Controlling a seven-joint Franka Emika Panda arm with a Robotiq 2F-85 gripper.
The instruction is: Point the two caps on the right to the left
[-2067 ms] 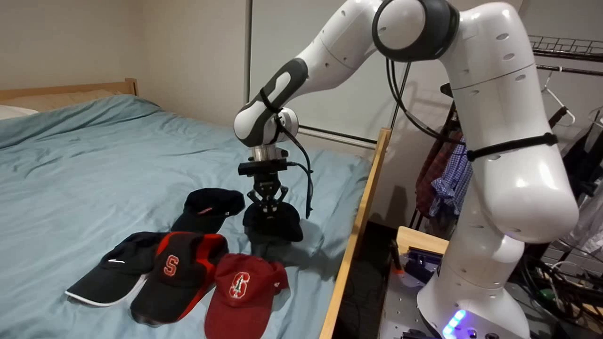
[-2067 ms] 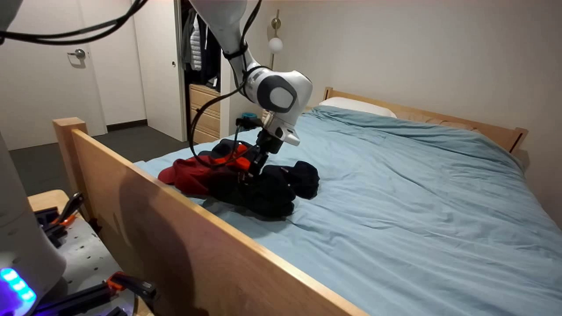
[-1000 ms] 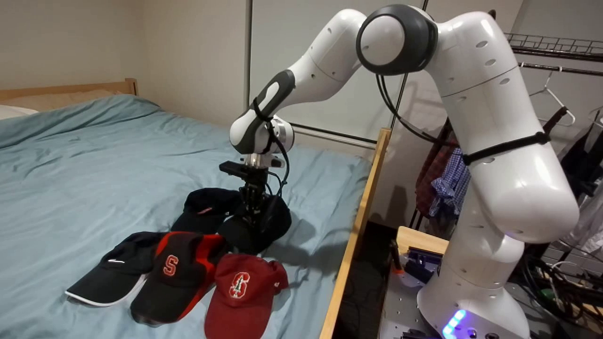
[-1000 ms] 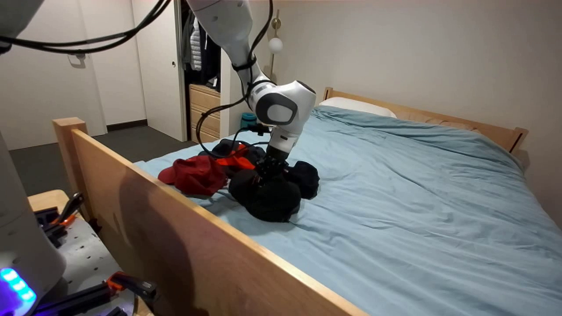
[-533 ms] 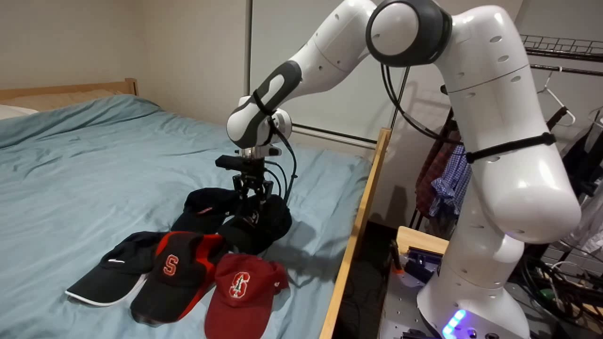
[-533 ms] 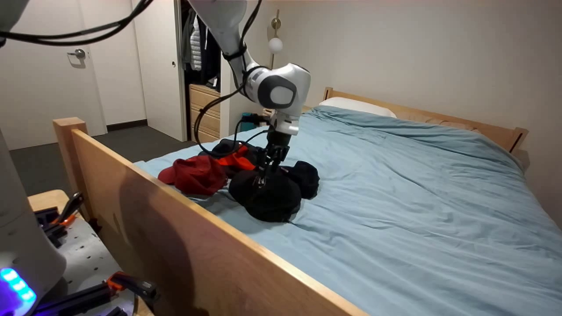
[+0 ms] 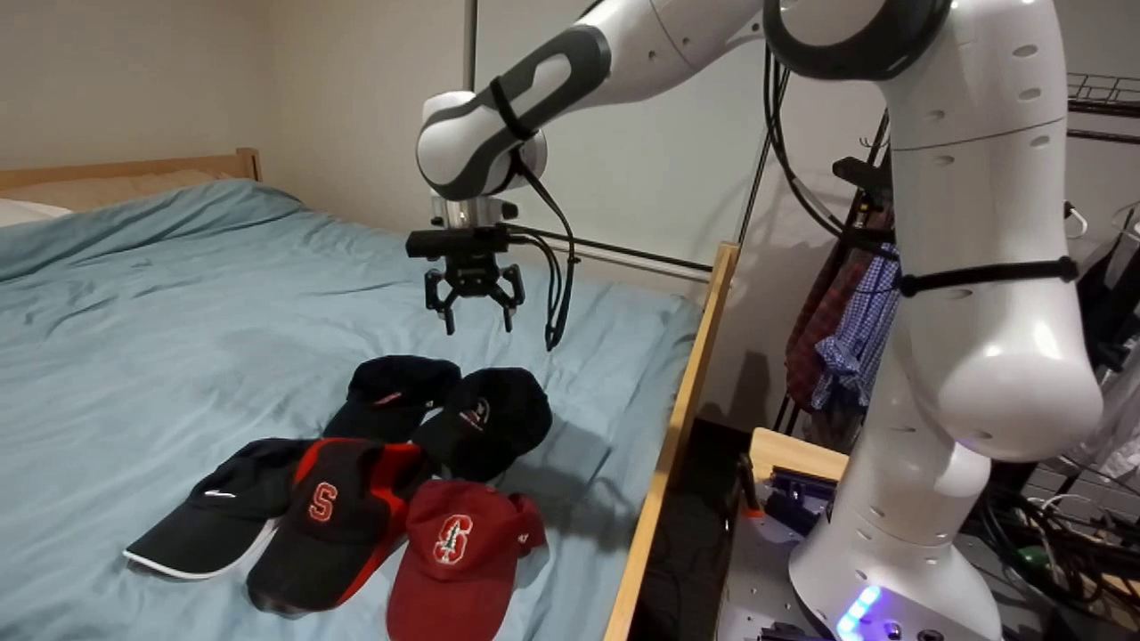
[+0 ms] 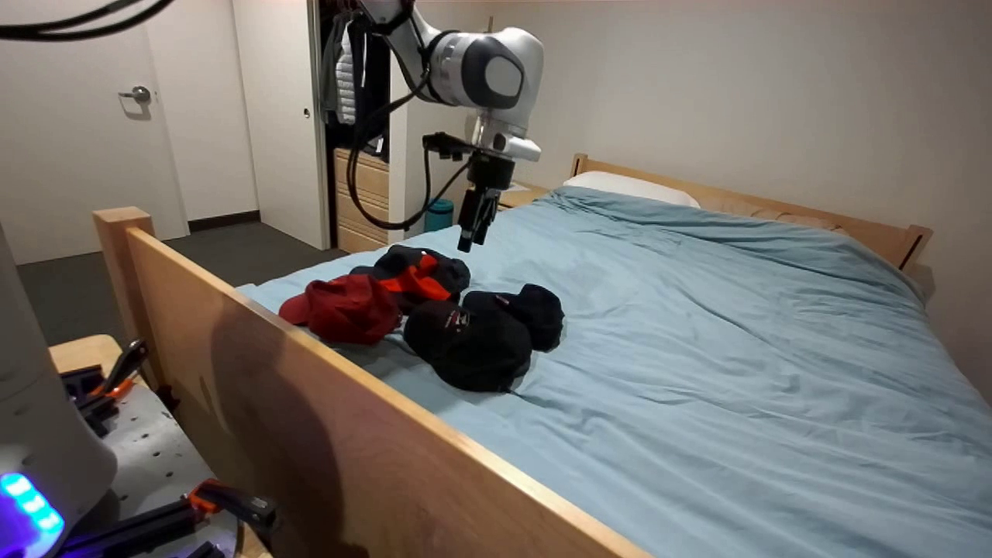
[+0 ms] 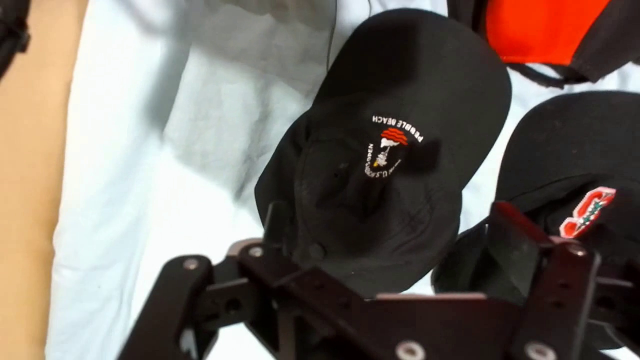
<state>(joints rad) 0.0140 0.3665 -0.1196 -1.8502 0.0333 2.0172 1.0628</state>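
Observation:
The black cap point(image 7: 503, 418), one of the five caps, lies on the bed with its brim toward the lower left in an exterior view. In the wrist view the same black cap point(image 9: 385, 195) shows a small red and white emblem. Nearer that exterior camera rests the red cap point(image 7: 463, 561), brim pointing toward the camera and slightly left; the red cap point(image 8: 345, 310) also shows from behind elsewhere. My gripper point(image 7: 479, 326) hangs well above the black cap, jaws spread wide and holding nothing. From another side, the gripper point(image 8: 471, 244) is likewise clear of every cap.
Behind, touching or close to the black cap, sits another dark cap point(image 7: 392, 392) with a red emblem. A red-and-black cap point(image 7: 307, 561) lies left of the red one, beside a pale-brimmed black cap point(image 7: 196, 539). The wooden bed rail point(image 8: 372, 426) stands between robot and caps.
My gripper turned and shifted left with the black cap, swinging its brim toward the lower left. It then let go, spread its jaws and rose; the cap stayed. The other caps have not moved.

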